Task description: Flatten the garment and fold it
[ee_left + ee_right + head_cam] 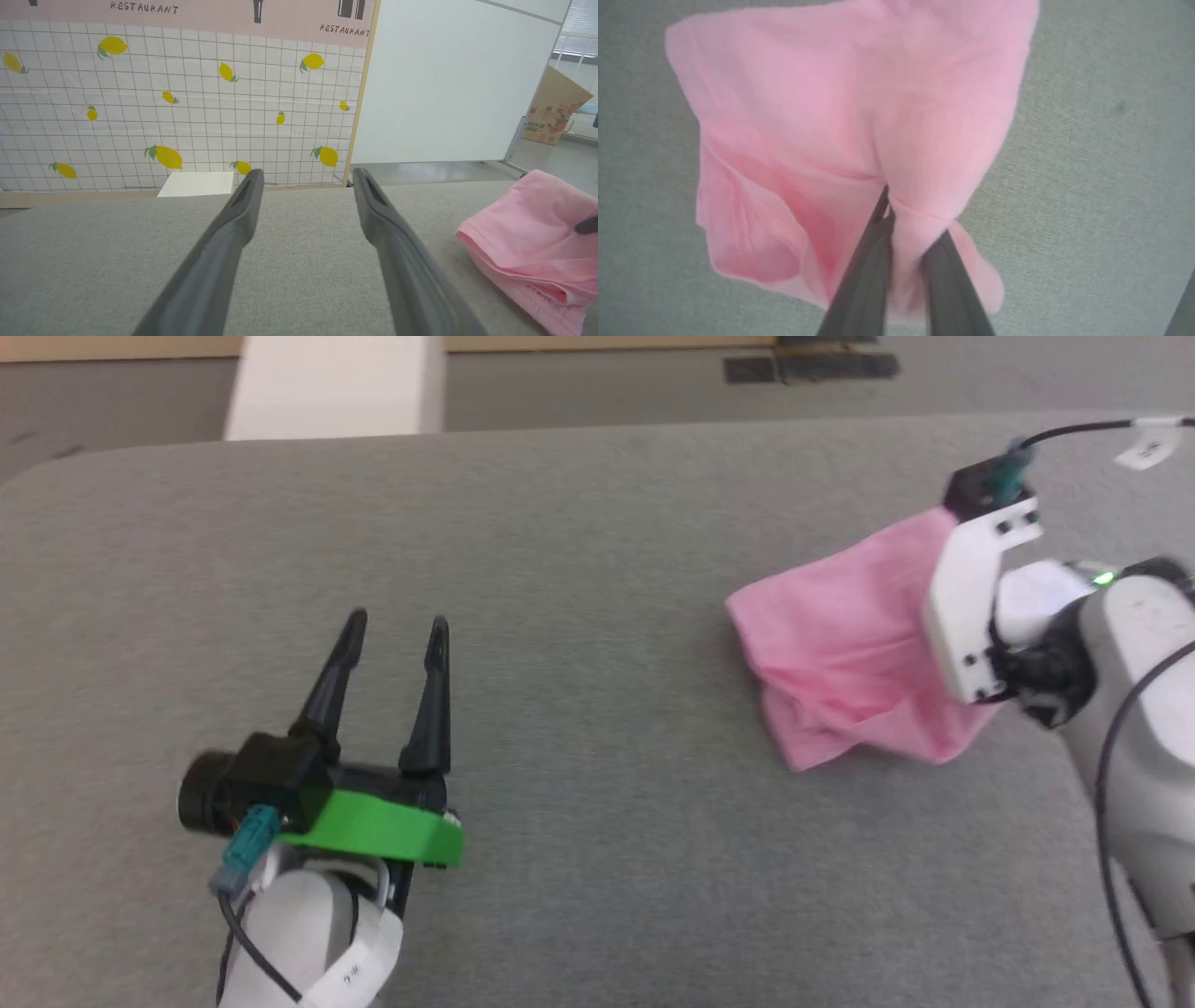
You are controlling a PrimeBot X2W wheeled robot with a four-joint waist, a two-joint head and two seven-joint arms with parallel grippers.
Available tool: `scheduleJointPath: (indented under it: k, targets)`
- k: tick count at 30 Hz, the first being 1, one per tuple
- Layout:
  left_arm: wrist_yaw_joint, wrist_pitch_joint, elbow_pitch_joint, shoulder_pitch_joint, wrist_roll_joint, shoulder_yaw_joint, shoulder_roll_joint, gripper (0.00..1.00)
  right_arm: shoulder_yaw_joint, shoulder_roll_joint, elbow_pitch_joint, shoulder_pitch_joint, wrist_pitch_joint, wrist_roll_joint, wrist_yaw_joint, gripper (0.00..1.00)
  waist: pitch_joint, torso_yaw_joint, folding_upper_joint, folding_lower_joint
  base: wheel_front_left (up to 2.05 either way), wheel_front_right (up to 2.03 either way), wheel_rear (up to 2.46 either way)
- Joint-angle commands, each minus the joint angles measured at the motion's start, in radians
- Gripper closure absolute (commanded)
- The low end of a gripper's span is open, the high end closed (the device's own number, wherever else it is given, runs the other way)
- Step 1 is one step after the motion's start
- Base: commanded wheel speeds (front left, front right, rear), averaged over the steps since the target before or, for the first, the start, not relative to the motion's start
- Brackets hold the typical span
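While my right gripper has its fingers nearly closed on a bunched fold of the garment, the rest of the pink cloth hangs and spreads away from the pinch toward 12 o'clock in the right wrist view, lower part resting on the grey table. Head view: garment sits at 3 o'clock, partly raised, crumpled, not flat, already folded into a layered bundle. Left gripper at 8 o'clock, fingers spread wide, nothing in them, well apart from the cloth. Left wrist view has the garment at 4 o'clock, layered on itself. My judgement: flattening and folding are largely done. Risks: the grip is on a gathered wad, not a clean edge, and the cloth is thin and soft, so a quick pull could let it slip out of the fingers. I can't tell how many layers are caught; if it's only one, lifting may pull the layers apart and the fold may open out. With one pinch point only, it will dangle in a bunch and land crumpled again. If my left gripper helps, reaching across may snag or drag the loose lower part, twisting it further.
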State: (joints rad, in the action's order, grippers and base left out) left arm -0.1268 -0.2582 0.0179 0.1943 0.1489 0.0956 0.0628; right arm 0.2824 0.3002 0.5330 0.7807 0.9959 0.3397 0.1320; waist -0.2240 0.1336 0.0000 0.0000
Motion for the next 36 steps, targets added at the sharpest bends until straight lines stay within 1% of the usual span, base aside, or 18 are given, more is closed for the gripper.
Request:
scheduleJointPath:
  k: [1,6,11,16,20,23,27,32,33,34,36]
  targets:
    - [-0.004,-0.004,-0.01,0.028,-0.011,0.005,0.014,0.0,-0.002,0.022,-0.019,0.02,0.001,-0.031,-0.001,1.0,-0.098,0.112,0.0,0.0,0.0,0.0,0.0]
    - [-0.004,-0.004,-0.032,0.083,-0.027,0.022,0.049,0.0,-0.064,0.07,-0.041,0.033,-0.045,-0.163,-0.001,1.0,-0.175,0.202,0.0,0.0,0.0,0.0,0.0]
    - [-0.004,-0.004,-0.043,0.125,-0.04,0.038,0.094,0.0,-0.177,0.061,-0.016,0.044,-0.113,-0.302,-0.001,1.0,-0.231,0.269,0.0,0.0,0.0,0.0,0.0]
    - [-0.004,-0.004,-0.054,0.153,-0.05,0.044,0.133,0.0,-0.319,0.022,-0.005,0.054,-0.199,-0.457,-0.001,1.0,-0.28,0.312,0.0,0.0,0.0,0.0,0.0]
    - [-0.004,-0.004,-0.062,0.168,-0.054,0.053,0.164,0.0,-0.419,-0.006,0.004,0.064,-0.261,-0.581,-0.001,1.0,-0.315,0.321,0.0,0.0,0.0,0.0,0.0]
    - [-0.004,-0.004,-0.067,0.178,-0.058,0.06,0.182,0.0,-0.494,-0.027,0.007,0.076,-0.313,-0.663,-0.001,1.0,-0.339,0.315,0.0,0.0,0.0,0.0,0.0]
    - [-0.003,-0.002,-0.07,0.187,-0.063,0.063,0.196,0.0,-0.584,-0.055,0.024,0.095,-0.386,-0.744,-0.001,1.0,-0.361,0.301,0.0,0.0,0.0,0.0,0.0]
    - [0.001,-0.001,-0.074,0.183,-0.061,0.059,0.208,0.0,-0.668,-0.09,0.069,0.115,-0.445,-0.824,-0.001,1.0,-0.359,0.289,0.0,0.0,0.0,0.0,0.0]
    - [0.002,-0.001,-0.072,0.18,-0.059,0.059,0.208,0.0,-0.681,-0.095,0.078,0.116,-0.458,-0.842,-0.001,0.16,-0.352,0.286,0.0,0.0,0.0,0.0,0.0]
    - [0.003,-0.001,-0.068,0.177,-0.056,0.06,0.206,0.0,-0.691,-0.096,0.084,0.116,-0.468,-0.856,-0.001,0.0,-0.344,0.284,0.0,0.0,0.0,0.0,0.0]
    - [0.006,-0.002,-0.059,0.17,-0.05,0.062,0.199,0.0,-0.711,-0.096,0.093,0.115,-0.501,-0.884,-0.001,0.0,-0.318,0.276,0.0,0.0,0.0,0.0,0.0]
